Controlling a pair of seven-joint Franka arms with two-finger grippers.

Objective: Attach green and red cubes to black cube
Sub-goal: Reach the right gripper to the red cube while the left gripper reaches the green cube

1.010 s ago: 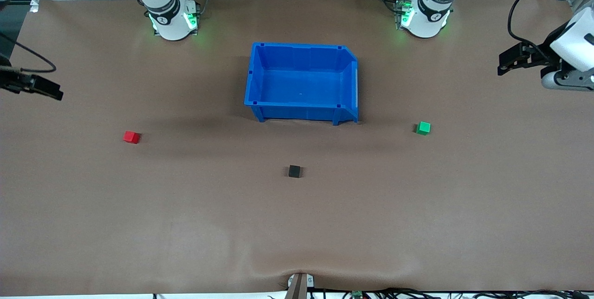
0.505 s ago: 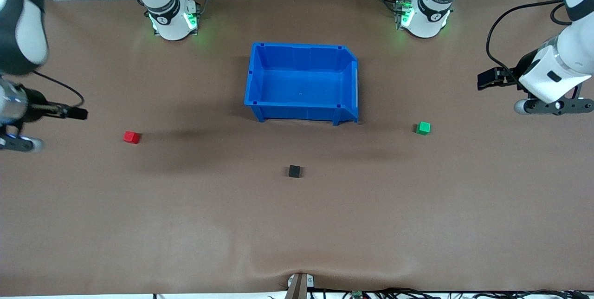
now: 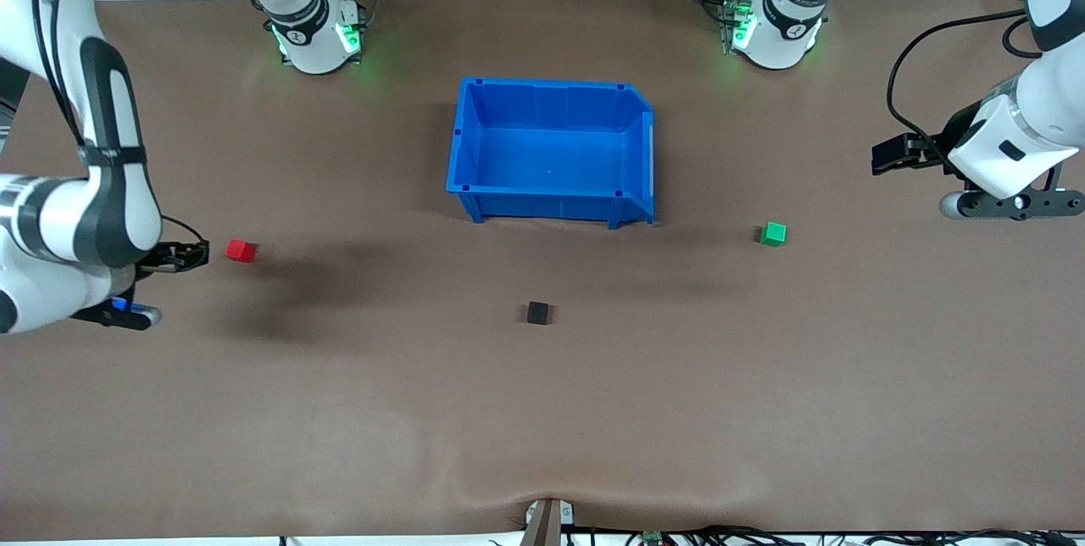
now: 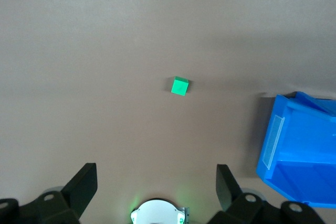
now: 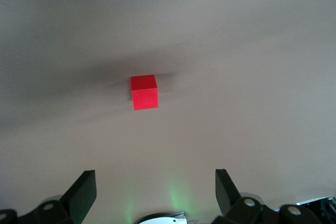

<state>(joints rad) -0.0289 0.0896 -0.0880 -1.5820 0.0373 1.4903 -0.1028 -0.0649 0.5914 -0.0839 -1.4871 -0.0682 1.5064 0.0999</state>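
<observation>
Right claw (image 3: 197, 256) now lowered beside red cube (image 3: 241, 250), spread, empty | left claw (image 3: 890, 158) spread, still high above table | black cube (image 3: 537, 313) untouched | pickups pending

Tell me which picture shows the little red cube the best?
The right wrist view. The red cube sits large there, alone on the table, showing two faces, ahead of the right gripper and its open fingers. The front view shows it tiny. The left wrist view misses it, showing the green cube instead.

Open blue bin (image 3: 552, 149) resting on brown surface (image 3: 542, 410), cables and cluttered equipment along the surface's edge
</observation>
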